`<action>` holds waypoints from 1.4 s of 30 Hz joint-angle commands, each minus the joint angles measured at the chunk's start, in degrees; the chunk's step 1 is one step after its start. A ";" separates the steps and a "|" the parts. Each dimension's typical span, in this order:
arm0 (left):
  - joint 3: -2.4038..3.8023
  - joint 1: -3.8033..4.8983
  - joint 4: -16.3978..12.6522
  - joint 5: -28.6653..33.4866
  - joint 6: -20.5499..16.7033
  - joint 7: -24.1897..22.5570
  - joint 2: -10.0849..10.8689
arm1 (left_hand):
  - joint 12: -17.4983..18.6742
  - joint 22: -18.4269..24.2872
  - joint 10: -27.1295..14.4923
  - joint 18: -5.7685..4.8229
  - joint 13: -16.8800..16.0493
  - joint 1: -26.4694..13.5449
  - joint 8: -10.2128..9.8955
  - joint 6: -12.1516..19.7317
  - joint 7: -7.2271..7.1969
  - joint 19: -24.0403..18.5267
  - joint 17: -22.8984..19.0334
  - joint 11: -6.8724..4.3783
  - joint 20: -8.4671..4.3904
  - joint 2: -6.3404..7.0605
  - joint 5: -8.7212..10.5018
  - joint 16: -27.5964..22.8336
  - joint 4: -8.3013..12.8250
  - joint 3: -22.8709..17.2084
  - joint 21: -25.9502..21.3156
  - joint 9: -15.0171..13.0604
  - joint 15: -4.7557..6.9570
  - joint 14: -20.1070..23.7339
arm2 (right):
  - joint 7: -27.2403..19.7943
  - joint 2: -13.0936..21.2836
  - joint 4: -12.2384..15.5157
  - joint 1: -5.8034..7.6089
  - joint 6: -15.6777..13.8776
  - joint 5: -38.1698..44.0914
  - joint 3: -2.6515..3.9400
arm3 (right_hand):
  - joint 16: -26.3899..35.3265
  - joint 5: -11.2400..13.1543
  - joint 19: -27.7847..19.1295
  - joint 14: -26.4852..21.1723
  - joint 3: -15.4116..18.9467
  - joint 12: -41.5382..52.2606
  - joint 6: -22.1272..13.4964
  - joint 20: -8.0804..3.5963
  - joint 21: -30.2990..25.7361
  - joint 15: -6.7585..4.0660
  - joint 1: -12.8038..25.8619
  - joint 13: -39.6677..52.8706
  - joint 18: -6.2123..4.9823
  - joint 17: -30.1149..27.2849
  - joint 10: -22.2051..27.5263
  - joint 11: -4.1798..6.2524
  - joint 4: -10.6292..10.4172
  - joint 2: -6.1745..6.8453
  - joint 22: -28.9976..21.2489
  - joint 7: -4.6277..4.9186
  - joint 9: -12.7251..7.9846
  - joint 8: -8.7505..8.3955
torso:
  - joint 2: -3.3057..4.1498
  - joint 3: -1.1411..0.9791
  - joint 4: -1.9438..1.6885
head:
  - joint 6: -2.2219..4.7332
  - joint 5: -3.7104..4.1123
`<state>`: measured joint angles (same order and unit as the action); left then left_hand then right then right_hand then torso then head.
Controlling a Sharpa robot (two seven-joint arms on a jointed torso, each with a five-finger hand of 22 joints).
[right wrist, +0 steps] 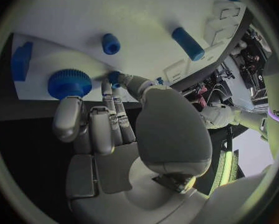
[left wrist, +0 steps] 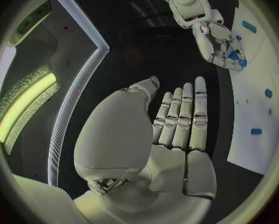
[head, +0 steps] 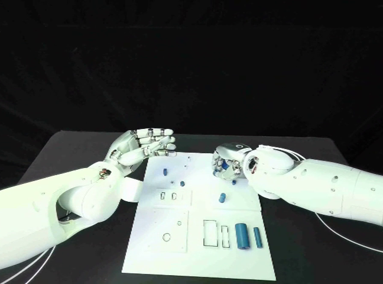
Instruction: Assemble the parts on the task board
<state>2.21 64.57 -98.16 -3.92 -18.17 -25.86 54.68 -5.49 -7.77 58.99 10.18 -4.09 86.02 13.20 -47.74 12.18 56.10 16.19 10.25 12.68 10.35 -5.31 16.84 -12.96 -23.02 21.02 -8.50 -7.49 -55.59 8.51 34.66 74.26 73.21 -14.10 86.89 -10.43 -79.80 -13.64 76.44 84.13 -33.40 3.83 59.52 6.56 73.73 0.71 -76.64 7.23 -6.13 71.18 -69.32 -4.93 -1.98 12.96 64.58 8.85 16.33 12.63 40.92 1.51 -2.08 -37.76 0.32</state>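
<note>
The white task board (head: 200, 260) lies in the middle of the table. My right hand (head: 228, 163) hovers over its far right part and holds a blue knurled round part (right wrist: 69, 83) at its fingertips; a smaller bit of blue (right wrist: 114, 77) shows between thumb and finger. My left hand (head: 145, 145) is at the board's far left corner, fingers straight and close together, holding nothing. Small blue pegs (head: 166, 171) (head: 221, 198) stand on the board. Two blue cylinders (head: 243, 236) (head: 258, 238) lie near its front right.
White raised blocks with slots (head: 170, 196) and a rectangular frame (head: 210, 232) sit on the board. Black table (head: 81, 154) surrounds it on all sides. In the left wrist view the right hand (left wrist: 223, 42) shows above the board (left wrist: 257, 109).
</note>
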 commanded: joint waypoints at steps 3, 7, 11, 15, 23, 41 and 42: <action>0.06 0.11 -0.10 0.09 1.40 -0.09 -0.11 | 0.29 -0.06 -0.05 0.13 0.05 -0.43 0.29 0.42 1.73 0.31 0.05 0.24 -0.16 0.16 0.34 -0.33 0.01 -0.25 0.32 -0.03 -0.04 0.31 | 0.20 -0.15 0.43 -0.12 -4.39 1.31 -0.06 | -0.53 -0.23 0.36 2.32 -0.98 0.37 0.82 -0.36 0.57 -0.55 -0.43 0.33 1.00 0.13 -1.23 0.26 0.30 -0.57 0.66 -0.27 0.50 0.74 | -0.08 0.02 0.04 | 0.20 -0.04; 0.06 0.12 0.01 0.09 1.40 -0.11 -0.13 | 0.29 -0.06 -0.05 0.13 0.05 -0.43 0.29 0.42 1.73 0.31 0.05 0.24 -0.16 0.16 0.34 -0.33 0.01 -0.25 0.32 -0.03 -0.04 0.31 | 0.02 -0.28 0.85 -0.12 -8.07 1.16 -0.04 | -0.73 -0.21 0.56 2.36 -1.35 0.53 1.17 -0.51 0.98 -0.75 -0.51 0.61 1.08 0.33 -1.92 0.51 0.64 -0.71 1.28 -0.50 0.95 1.13 | -0.06 0.01 0.01 | 0.31 -0.03; 0.06 0.12 0.16 0.09 1.35 -0.16 -0.14 | 0.29 -0.06 -0.05 0.13 0.05 -0.43 0.29 0.42 1.73 0.31 0.05 0.24 -0.16 0.16 0.34 -0.33 0.01 -0.25 0.32 -0.03 -0.04 0.31 | 0.12 -0.61 0.97 -0.10 -11.16 1.04 -0.02 | -0.78 -0.23 0.55 2.35 -1.75 0.55 1.39 -0.64 1.12 -0.87 -0.68 0.80 1.09 0.29 -2.24 0.65 0.96 -0.89 1.47 -0.61 1.30 1.39 | -0.06 0.03 -0.03 | 0.43 -0.14; 0.06 0.13 0.29 0.09 1.28 -0.20 -0.14 | 0.29 -0.06 -0.05 0.13 0.05 -0.43 0.29 0.42 1.73 0.31 0.05 0.24 -0.16 0.16 0.34 -0.33 0.01 -0.25 0.32 -0.03 -0.04 0.31 | 0.31 -1.48 0.40 -0.02 -13.31 0.95 0.03 | -0.82 -0.24 0.62 2.36 -1.80 0.54 1.40 -0.65 1.21 -0.89 -0.69 0.82 1.12 0.34 -2.27 0.66 1.01 -0.90 1.61 -0.62 1.34 1.42 | -0.06 0.06 -0.06 | 0.55 -0.29; 0.06 0.18 0.46 0.05 1.23 -0.23 -0.22 | 0.29 -0.06 -0.05 0.13 0.05 -0.43 0.29 0.42 1.73 0.31 0.05 0.24 -0.16 0.16 0.34 -0.33 0.01 -0.25 0.32 -0.03 -0.04 0.31 | 0.36 -4.82 -2.61 0.08 -15.04 0.59 0.10 | -0.89 -0.24 0.57 2.39 -1.85 0.53 1.39 -0.67 1.17 -0.90 -0.68 0.84 1.10 0.47 -2.29 0.66 1.04 -0.90 1.56 -0.62 1.38 1.44 | 0.10 0.06 -0.20 | 0.68 -0.57; 0.06 1.19 0.94 -0.10 1.17 -0.27 -0.63 | 0.35 -0.11 -0.05 0.10 0.05 -0.48 0.30 0.46 1.77 0.22 0.18 0.27 -0.17 0.15 0.39 -0.40 0.09 -0.29 0.43 -0.03 -0.07 0.43 | -0.58 -10.95 -9.15 -0.22 -14.20 -0.68 0.14 | -0.99 -0.23 0.56 2.41 -1.95 0.44 1.25 -0.69 1.21 -0.90 -0.57 0.87 1.11 0.61 -2.23 0.63 1.07 -0.87 1.60 -0.57 1.46 1.41 | 0.60 0.41 -0.71 | 0.72 -0.56; 0.06 1.26 1.01 -0.11 1.15 -0.28 -0.65 | 0.38 -0.13 -0.04 0.09 0.05 -0.49 0.31 0.48 1.78 0.18 0.24 0.28 -0.17 0.16 0.40 -0.42 0.13 -0.32 0.48 -0.03 -0.07 0.46 | -0.56 -11.16 -9.40 -0.26 -14.18 -0.69 0.14 | -0.99 -0.23 0.56 2.41 -1.95 0.44 1.25 -0.69 1.21 -0.90 -0.57 0.87 1.11 0.61 -2.23 0.63 1.07 -0.87 1.60 -0.57 1.46 1.41 | 0.62 0.42 -0.73 | 0.77 -0.56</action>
<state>2.21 65.70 -97.14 -3.96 -17.90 -25.70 54.16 -5.49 -7.83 58.99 10.17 -4.09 86.02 13.20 -47.74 12.18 56.10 16.37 10.25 12.69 10.35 -5.11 16.62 -12.96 -23.02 21.24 -8.50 -7.49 -55.59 8.61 23.66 65.05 73.01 -28.41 86.40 -10.31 -80.57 -13.49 76.86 83.93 -34.95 4.15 60.57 6.15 74.55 0.08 -77.23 8.01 -6.15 71.74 -71.15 -4.48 -0.86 12.38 66.13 8.22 17.73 13.75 41.41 1.85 -2.68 -37.04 -0.24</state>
